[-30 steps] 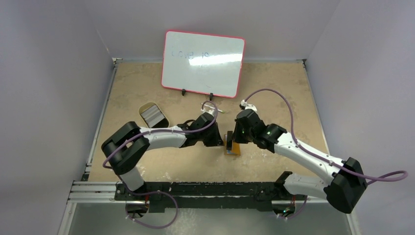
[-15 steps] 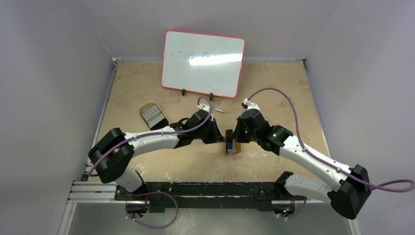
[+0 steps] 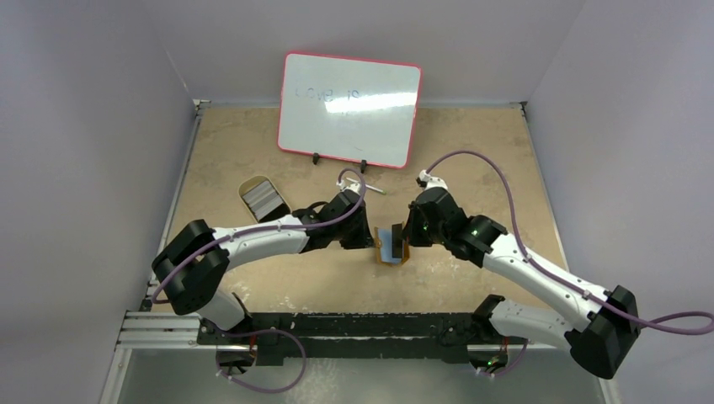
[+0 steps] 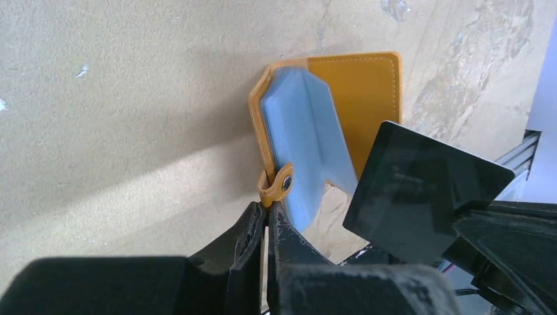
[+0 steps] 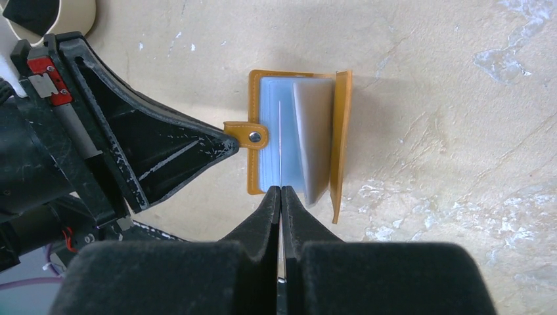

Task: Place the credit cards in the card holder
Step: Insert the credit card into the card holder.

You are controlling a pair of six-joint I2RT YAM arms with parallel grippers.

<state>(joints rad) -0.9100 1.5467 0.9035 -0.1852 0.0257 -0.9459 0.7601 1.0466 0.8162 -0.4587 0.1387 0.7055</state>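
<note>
Card holder (image 3: 391,246) lies open on the table (image 3: 471,151), between the two grippers, its bluish sleeves (image 5: 270,131) fanned up. Left gripper (image 4: 268,220) is closed, and the holder sits just beyond its fingertips, which pinch the snap tab (image 4: 280,184) (a thin strap). Right gripper (image 5: 281,197) is clamped on a black card (image 4: 420,190), which sticks out ahead of its fingertips, edge toward the sleeves.

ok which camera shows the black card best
Left wrist: the black card shows its broad flat face, near the card holder. Right wrist sees it edge-on, a thin line rising from the right gripper. Top external: small, but you can make it out.
</note>
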